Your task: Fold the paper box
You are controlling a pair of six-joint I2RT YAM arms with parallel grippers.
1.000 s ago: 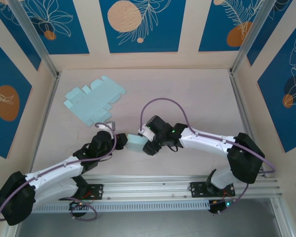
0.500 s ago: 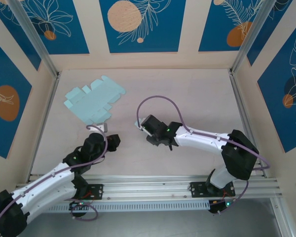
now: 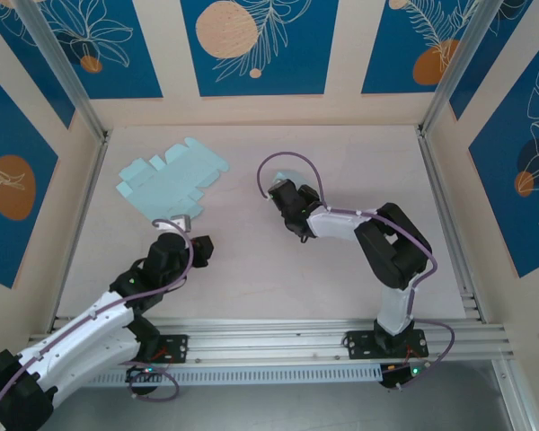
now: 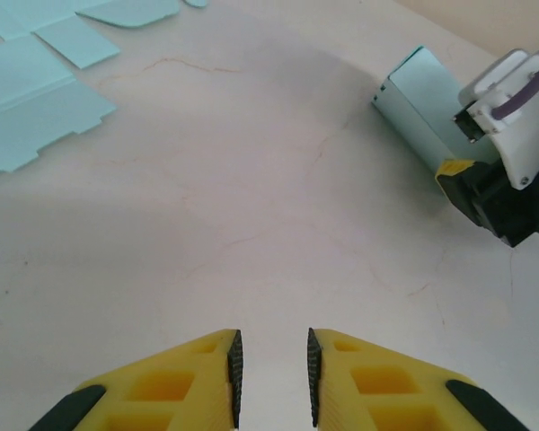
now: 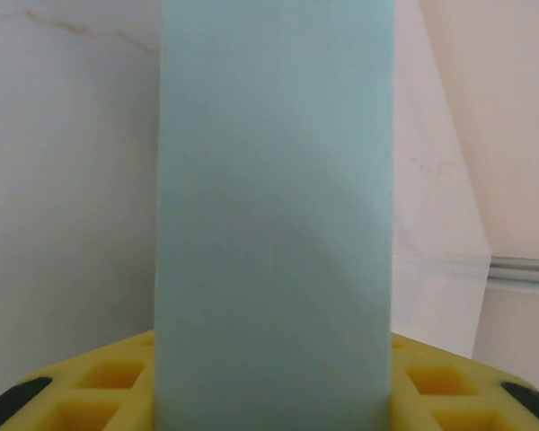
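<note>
At the far left of the counter [image 3: 359, 162] a flat box blank [image 3: 171, 184] lies unfolded, untouched. Near it, the left claw [image 4: 271, 377] hangs well above bare surface with its jaws drawn narrow, a slim gap between them and nothing in it.

Right of centre, the folded paper box [image 4: 418, 94] is held by the right claw [image 3: 280, 190], its pale blue panel standing upright between the 2 yellow fingers [image 5: 90, 382], which press on its sides. From the left wrist view the box sits low, close to the counter; whether its base touches cannot be told.

The step in hand looks like setting this finished box down. To do it well:
- Bring the box down squarely until the whole base rests flat, not on 1 edge.
- Ease the jaws apart only a little, so the thin walls are not dragged sideways.
- Draw the claw back along its own line, clear of the panels, so no tucked flap springs open.
- Keep the left claw well apart from the box until the release is done; the flat blank is its likely concern afterward.
</note>
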